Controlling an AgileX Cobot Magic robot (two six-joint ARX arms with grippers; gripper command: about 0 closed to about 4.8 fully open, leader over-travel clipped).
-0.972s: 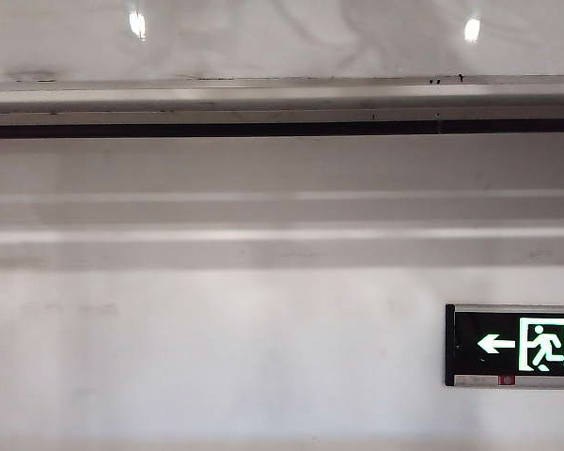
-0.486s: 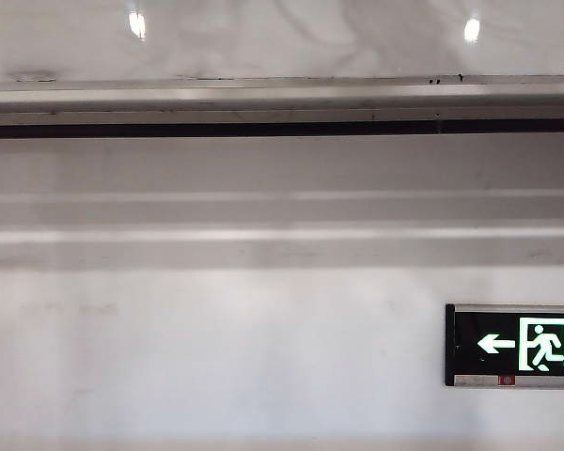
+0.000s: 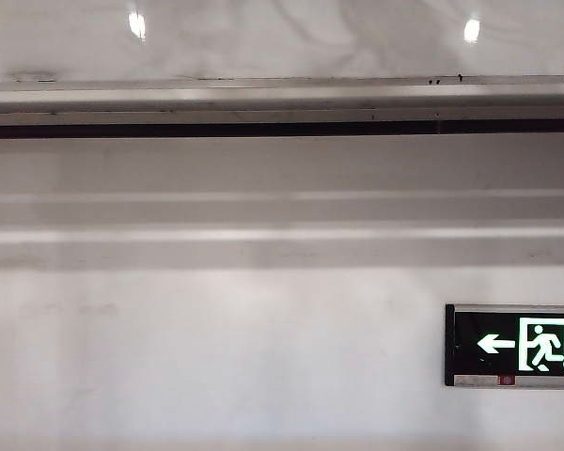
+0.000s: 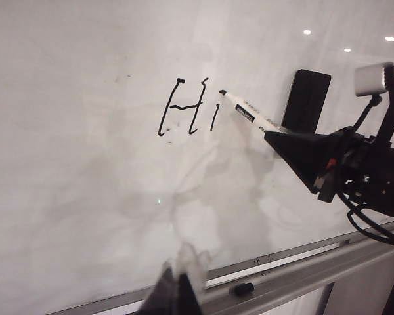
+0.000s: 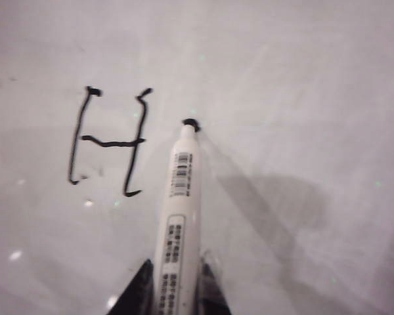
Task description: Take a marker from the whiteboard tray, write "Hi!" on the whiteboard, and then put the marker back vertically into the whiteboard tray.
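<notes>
The whiteboard (image 4: 85,170) carries black handwriting, an "H" and an "i" (image 4: 187,108). My right gripper (image 5: 176,269) is shut on the marker (image 5: 178,210), a white barrel with dark print. Its black tip touches the board just right of the "H" (image 5: 108,141). In the left wrist view the marker (image 4: 253,117) slants from the right gripper (image 4: 279,128) up to the dot over the "i". My left gripper (image 4: 177,292) hangs shut and empty in front of the whiteboard tray (image 4: 302,272). In the exterior view the tray (image 3: 282,94) shows, but no gripper.
A small black cap (image 4: 241,287) lies on the tray, to the right of my left gripper. Below the tray in the exterior view are pale wall mouldings (image 3: 282,230) and a green exit sign (image 3: 514,345) at the lower right. Ceiling lights reflect in the board (image 3: 282,38).
</notes>
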